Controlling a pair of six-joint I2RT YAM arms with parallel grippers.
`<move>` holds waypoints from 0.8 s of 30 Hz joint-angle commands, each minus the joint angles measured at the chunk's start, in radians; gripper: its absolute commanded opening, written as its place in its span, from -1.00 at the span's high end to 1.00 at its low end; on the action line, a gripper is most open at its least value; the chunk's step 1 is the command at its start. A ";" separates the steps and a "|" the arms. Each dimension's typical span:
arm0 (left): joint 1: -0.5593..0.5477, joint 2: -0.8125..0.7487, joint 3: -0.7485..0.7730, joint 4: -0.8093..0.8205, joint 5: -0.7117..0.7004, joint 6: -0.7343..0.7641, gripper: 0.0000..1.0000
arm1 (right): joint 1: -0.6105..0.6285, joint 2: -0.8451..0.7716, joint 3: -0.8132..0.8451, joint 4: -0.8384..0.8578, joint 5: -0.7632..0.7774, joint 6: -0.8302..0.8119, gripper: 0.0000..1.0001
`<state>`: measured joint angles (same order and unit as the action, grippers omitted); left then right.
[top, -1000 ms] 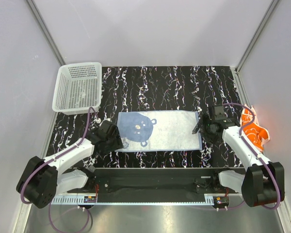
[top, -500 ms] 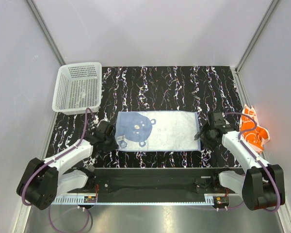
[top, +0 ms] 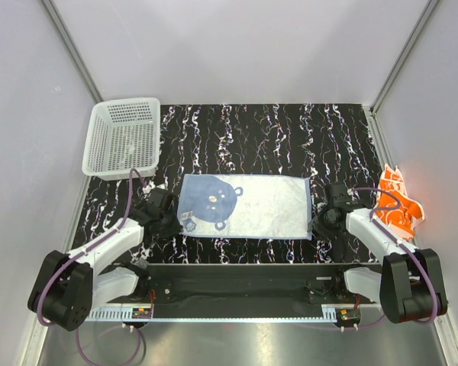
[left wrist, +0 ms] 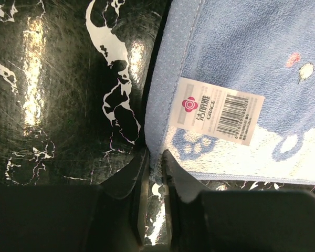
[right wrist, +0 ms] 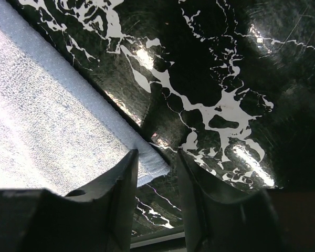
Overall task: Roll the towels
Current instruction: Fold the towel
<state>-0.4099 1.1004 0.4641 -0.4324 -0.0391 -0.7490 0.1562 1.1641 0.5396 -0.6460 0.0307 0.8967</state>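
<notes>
Left jaws pinch one blue towel corner, right jaws gape astride another: wrist views alone tell.

Glossy black marble-patterned surface with white veins, spotted with bright glare; boxed in by plain pale grey walls joined at metal corner strips.

A white perforated plastic basket stands upright at the far left corner of the worktop. The worktop is glossy black with white marble veining and catches bright glints of light. Plain pale walls enclose it on three sides.
</notes>
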 commanded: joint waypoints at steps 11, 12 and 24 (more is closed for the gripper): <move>0.019 0.006 0.002 0.043 0.031 0.020 0.70 | 0.081 0.040 0.042 0.011 -0.022 -0.001 0.05; 0.019 0.003 0.001 0.049 0.033 0.019 0.70 | 0.088 0.049 0.046 0.011 -0.018 -0.001 0.09; 0.022 -0.042 0.002 0.021 0.033 0.020 0.78 | 0.098 0.040 0.048 0.019 -0.018 -0.005 0.97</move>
<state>-0.3939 1.0950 0.4641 -0.4248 -0.0208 -0.7368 0.2481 1.2259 0.5648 -0.6319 0.0074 0.8875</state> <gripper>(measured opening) 0.123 0.036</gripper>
